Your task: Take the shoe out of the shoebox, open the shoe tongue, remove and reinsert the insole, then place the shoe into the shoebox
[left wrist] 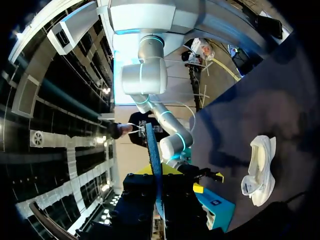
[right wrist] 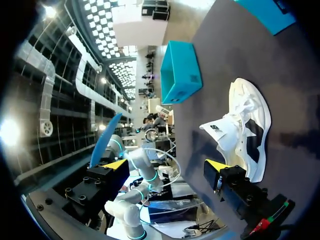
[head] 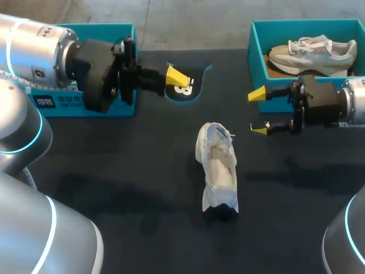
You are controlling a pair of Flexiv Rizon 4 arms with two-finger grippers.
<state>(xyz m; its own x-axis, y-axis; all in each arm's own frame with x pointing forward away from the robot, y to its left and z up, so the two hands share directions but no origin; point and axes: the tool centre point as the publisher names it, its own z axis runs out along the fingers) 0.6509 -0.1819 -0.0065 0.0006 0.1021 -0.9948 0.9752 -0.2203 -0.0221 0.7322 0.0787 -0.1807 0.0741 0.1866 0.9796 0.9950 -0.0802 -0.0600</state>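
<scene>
A: Where did the shoe (head: 218, 165) sit?
B: On the table (head: 125, 188), in the open, apart from the left shoebox (head: 108, 28) and the right shoebox (head: 255, 57). It looked light and soft; I'd have gripped its firmer heel.
A: And the claws?
B: The left claw (head: 178, 79) pinched the thin, bendy insole (head: 194, 85); the right claw (head: 258, 112) gaped, empty.
A: Writing?
B: A label (head: 57, 101) on the left shoebox and a white mark (head: 183, 89) on the insole, neither read.

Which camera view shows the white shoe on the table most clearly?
The right wrist view: the white shoe appears large and close, its tongue and black side panel visible. The head view shows it whole from above, but smaller. The left wrist view shows it small, off to one side.
</scene>
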